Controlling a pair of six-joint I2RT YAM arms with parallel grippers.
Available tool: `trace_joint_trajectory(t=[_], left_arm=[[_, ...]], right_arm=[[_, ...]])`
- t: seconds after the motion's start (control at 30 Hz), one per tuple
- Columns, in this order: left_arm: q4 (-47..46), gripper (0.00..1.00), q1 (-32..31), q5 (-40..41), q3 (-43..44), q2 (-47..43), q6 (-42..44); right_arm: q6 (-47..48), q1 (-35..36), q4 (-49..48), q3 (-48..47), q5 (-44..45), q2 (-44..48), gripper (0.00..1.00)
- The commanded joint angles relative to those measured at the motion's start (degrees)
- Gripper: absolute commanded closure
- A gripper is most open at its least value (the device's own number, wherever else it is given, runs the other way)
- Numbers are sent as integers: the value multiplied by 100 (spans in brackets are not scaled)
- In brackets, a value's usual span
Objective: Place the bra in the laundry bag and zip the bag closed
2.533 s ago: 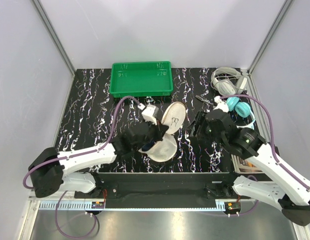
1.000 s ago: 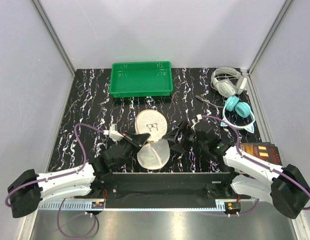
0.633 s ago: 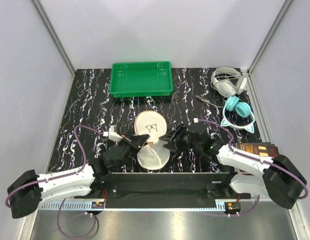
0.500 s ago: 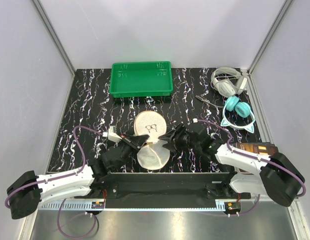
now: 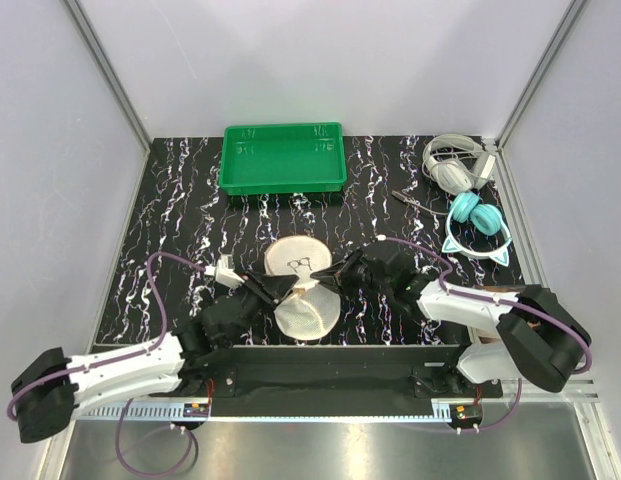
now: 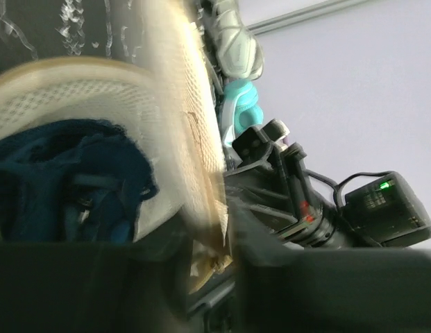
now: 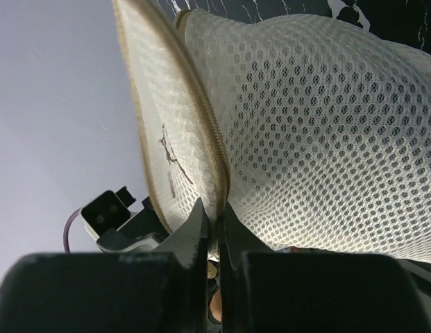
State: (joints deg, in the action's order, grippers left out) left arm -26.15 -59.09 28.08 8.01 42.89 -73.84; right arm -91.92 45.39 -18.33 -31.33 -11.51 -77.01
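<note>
The cream mesh laundry bag lies at the table's near middle, its lid with the black eyeglasses mark raised over it. The dark navy bra sits inside the bag, seen through the opening in the left wrist view. My right gripper is at the bag's right side, shut on the zipper rim where lid and body meet. My left gripper is at the bag's left edge. Its fingers stand apart in a blurred view, with the rim loose between them.
A green plastic tray stands at the back. Grey headphones and teal headphones lie at the back right, with a thin dark tool beside them. A printed booklet lies under the right arm.
My right gripper slid left to the bag and closed on its zipper rim. My left gripper let go and opened. The lid has tipped lower over the bag.
</note>
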Motion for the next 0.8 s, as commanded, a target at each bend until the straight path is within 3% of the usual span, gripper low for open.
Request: trace_joint_trajectory(t=[0.0,0.03,0.1,0.17,0.23,0.37,0.5,0.57,0.63,0.67,0.77], left_arm=[[1659,30,-50,-22,629,-614,756],[2014,16,-50,-4,771,-824,897],[2978,10,-120,127,1244,-923,1380],[3588,16,-208,233,1605,-801,1748],[4248,29,-226,-11,2194,-564,1987],[5423,39,-305,-469,3214,584,2435],[6191,56,-629,-374,4136,1421,2568],[6672,59,-893,82,4340,1581,2411],[6833,55,-1086,434,4402,1459,2226],[6877,44,-1104,453,4367,1302,2208],[7018,36,-1096,488,4358,1064,2146]], right_arm=[[-81,84,152,-101,263,300,98],[-37,76,328,-145,307,414,99],[147,84,819,-293,482,529,100],[279,84,1111,-399,631,670,100],[455,84,1384,-540,711,723,100],[894,76,2050,-874,983,740,100],[1219,76,2377,-1102,1116,697,100],[1264,76,2448,-1164,1309,679,100],[1378,84,2500,-1252,1352,653,100],[1465,84,2588,-1322,1353,644,100],[1598,76,2720,-1410,1414,635,100]])
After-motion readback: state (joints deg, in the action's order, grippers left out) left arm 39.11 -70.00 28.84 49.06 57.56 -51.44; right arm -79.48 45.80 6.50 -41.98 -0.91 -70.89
